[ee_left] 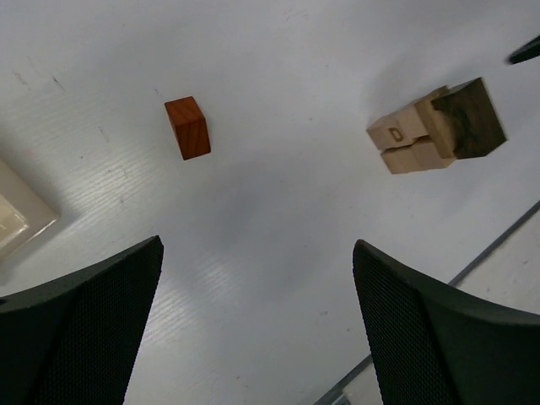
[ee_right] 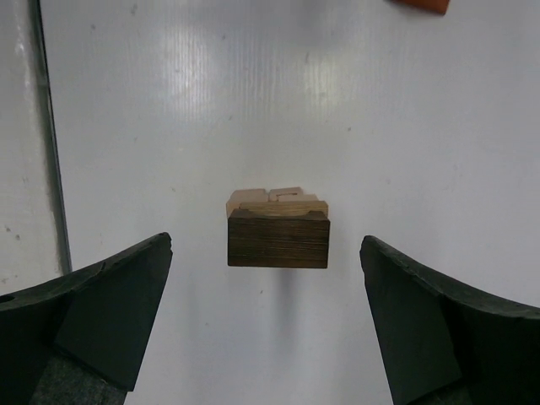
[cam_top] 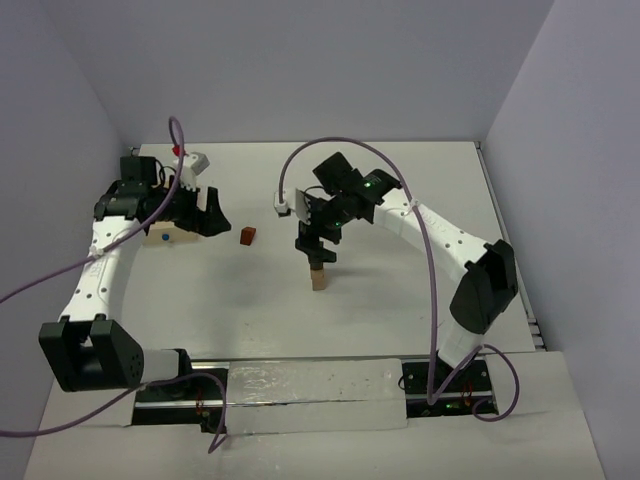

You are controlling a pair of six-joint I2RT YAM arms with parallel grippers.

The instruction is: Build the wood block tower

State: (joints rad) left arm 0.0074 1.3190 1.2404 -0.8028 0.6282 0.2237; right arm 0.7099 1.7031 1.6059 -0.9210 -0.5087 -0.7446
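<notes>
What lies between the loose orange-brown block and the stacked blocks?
Nothing: the stretch of table between the orange-brown block and the stack is bare, as the left wrist view shows plainly.

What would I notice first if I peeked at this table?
The little tower of pale wooden blocks with a dark brown block on top, in the middle. The right gripper hangs open right above it, touching nothing. A lone orange-brown wooden cube sits to its left, nearer the open left gripper.
</notes>
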